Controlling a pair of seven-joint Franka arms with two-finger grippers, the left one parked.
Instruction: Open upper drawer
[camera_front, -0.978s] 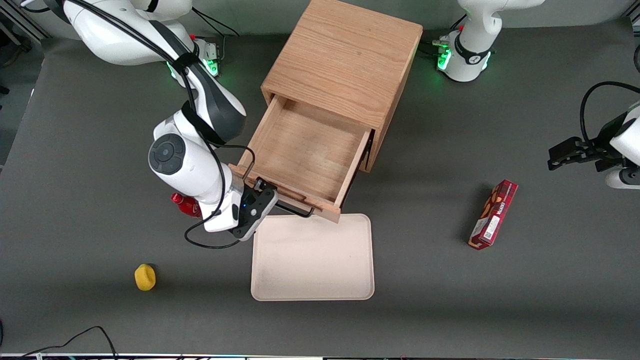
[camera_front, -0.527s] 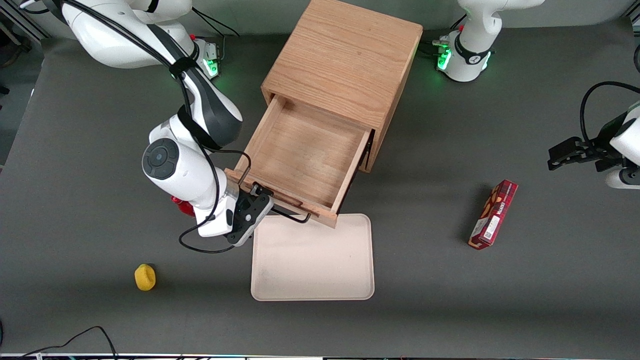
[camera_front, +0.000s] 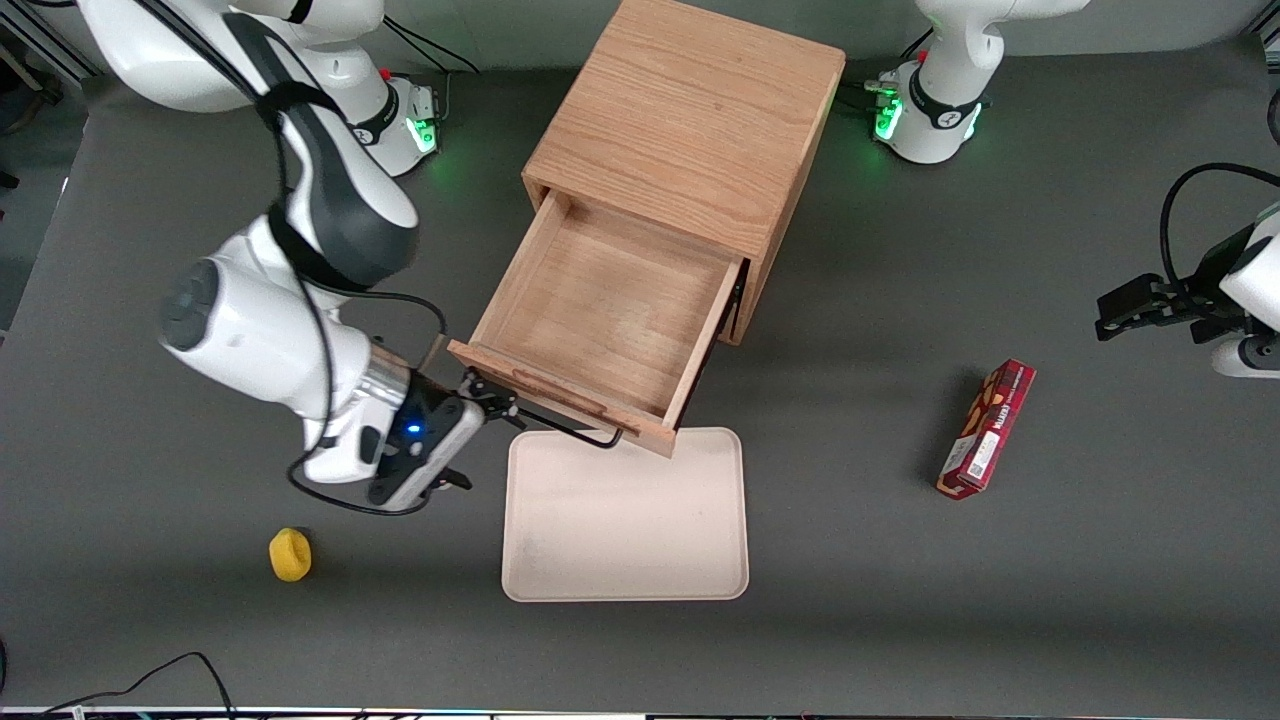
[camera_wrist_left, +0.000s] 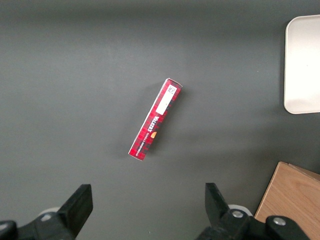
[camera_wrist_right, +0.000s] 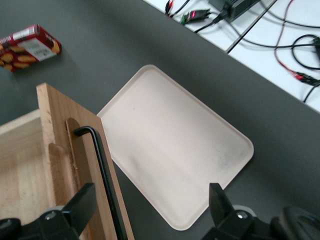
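Progress first, from the front view: the upper drawer (camera_front: 600, 320) stands pulled well out of the cabinet (camera_front: 690, 130), its bare wooden floor open to sight, so the opening looks done or all but done. Its front panel overhangs the edge of the tray (camera_front: 625, 515), and the black handle (camera_front: 560, 422) runs along that panel. The lower drawer cannot be seen here. The gripper (camera_front: 490, 408) sits just beside the handle's end nearest the working arm, apart from the bar, with its fingers spread and holding nothing. What is left, as I judge it, is only for the arm to draw clear. A lemon (camera_front: 290, 554) lies nearer the camera than the arm, and a red box (camera_front: 987, 428) lies toward the parked arm's end.

In the left wrist view, the box (camera_wrist_left: 155, 119) lies alone on the dark table (camera_wrist_left: 75, 75), well apart from the tray's corner (camera_wrist_left: 302, 65) and the cabinet's corner (camera_wrist_left: 292, 200).

In the right wrist view, the fingers (camera_wrist_right: 82, 205) stand wide; the handle (camera_wrist_right: 102, 165) runs between them, but I see no contact. The tray (camera_wrist_right: 175, 145) lies under the drawer front (camera_wrist_right: 65, 150).

Against the earlier front frames: one second ago the gripper sat on the handle; half a second ago it was close; now the arm has lifted it a little. The drawer has slid out slightly over that second.
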